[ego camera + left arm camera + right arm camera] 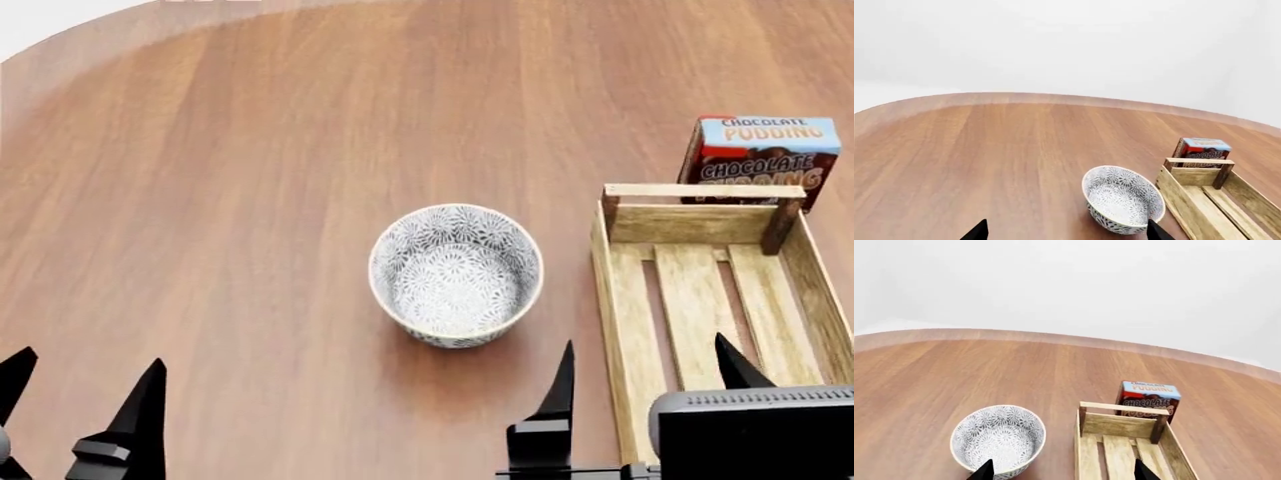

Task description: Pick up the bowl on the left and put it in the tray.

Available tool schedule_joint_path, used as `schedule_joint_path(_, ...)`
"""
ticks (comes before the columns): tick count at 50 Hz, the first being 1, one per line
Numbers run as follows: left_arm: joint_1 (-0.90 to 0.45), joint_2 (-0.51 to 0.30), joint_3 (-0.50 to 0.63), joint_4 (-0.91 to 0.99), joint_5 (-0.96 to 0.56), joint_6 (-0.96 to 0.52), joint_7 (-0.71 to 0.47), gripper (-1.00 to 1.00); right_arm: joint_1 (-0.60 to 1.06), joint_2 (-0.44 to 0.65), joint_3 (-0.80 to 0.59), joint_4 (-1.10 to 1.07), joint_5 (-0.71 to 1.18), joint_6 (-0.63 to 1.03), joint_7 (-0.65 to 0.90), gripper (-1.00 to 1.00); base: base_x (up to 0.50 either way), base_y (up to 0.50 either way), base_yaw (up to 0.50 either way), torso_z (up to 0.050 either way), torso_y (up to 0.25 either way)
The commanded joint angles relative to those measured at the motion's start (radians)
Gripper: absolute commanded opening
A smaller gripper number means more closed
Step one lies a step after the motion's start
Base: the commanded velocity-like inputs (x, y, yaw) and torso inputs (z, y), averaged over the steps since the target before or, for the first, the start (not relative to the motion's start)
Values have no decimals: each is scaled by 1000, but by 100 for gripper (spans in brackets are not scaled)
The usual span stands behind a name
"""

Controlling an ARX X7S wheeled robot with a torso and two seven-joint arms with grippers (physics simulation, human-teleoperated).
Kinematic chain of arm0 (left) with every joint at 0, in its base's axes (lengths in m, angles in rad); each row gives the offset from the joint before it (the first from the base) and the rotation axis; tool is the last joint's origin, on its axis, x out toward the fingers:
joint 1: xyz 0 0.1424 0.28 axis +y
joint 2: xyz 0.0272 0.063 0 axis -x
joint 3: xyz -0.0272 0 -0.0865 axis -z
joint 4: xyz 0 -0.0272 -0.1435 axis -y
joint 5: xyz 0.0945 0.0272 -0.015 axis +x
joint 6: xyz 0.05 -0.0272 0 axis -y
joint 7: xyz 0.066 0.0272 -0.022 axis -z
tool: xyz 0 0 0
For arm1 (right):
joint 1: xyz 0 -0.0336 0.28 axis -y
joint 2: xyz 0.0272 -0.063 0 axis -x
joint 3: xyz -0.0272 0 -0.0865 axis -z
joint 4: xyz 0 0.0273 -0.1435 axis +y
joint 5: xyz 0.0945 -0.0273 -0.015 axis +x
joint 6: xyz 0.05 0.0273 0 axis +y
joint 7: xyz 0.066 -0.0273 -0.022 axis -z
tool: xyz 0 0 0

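Observation:
The bowl point(455, 272), white with a dense grey-blue floral pattern, stands upright on the wooden table just left of the tray point(625, 300), a long light-wood slatted crate. Both also show in the wrist views: bowl point(1123, 198) beside tray point(1201, 200), and bowl point(998, 439) beside tray point(1121, 447). My left gripper point(80, 395) hovers open at the near left, well short of the bowl, holding nothing. My right gripper point(647, 375) is open too, its fingertips straddling the tray's left wall at the near end, empty.
A chocolate pudding box point(763, 155) stands upright just behind the tray's far end bar. The round table's far edge point(1054, 97) curves across the back against a white background.

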Motion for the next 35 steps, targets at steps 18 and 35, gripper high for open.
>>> schedule_joint_path(18,-5,-11,-3,-4,-23,0,-16,100,7,58,-113,32,-95,-67,10,100,0,0,0,21,-250)
schedule_joint_path(35,11,-9,5,-31,-11,24,-13,100,51,131,-253,152,-229,-230,-64,100,0,0,0,13,-152)
